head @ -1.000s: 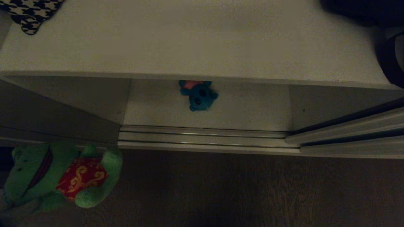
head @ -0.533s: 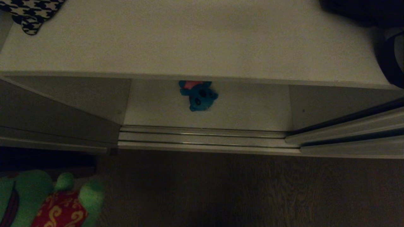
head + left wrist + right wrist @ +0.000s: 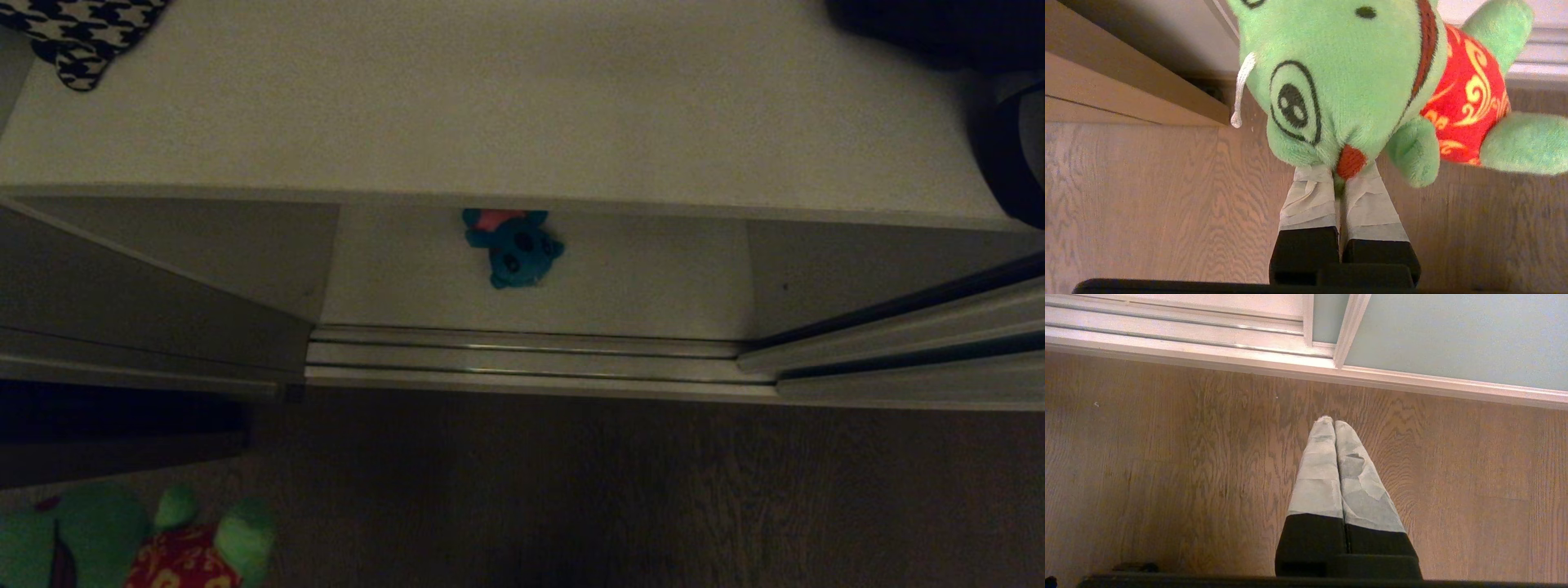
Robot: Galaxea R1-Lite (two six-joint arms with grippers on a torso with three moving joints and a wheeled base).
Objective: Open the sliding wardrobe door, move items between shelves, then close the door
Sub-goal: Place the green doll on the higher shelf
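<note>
Left wrist view has the left gripper (image 3: 1340, 179) with its 2 taped fingers (image 3: 1310, 200) pinched tight on the green plush toy (image 3: 1355, 77), hanging over the wood floor (image 3: 1147, 196). Right gripper (image 3: 1334, 424) is closed on nothing, above the floor near the sliding wardrobe door (image 3: 1453, 330). From the head view, the teal-blue plush toy (image 3: 513, 247) lies on the lower shelf (image 3: 653, 278), just behind the floor track (image 3: 522, 359), under the wide upper shelf (image 3: 490, 98).

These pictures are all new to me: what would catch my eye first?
The bright green plush toy with its red patch, pinched by the left gripper above the wooden floor. Next, the small teal-blue plush toy lying alone on the lower white shelf inside the open wardrobe.
</note>
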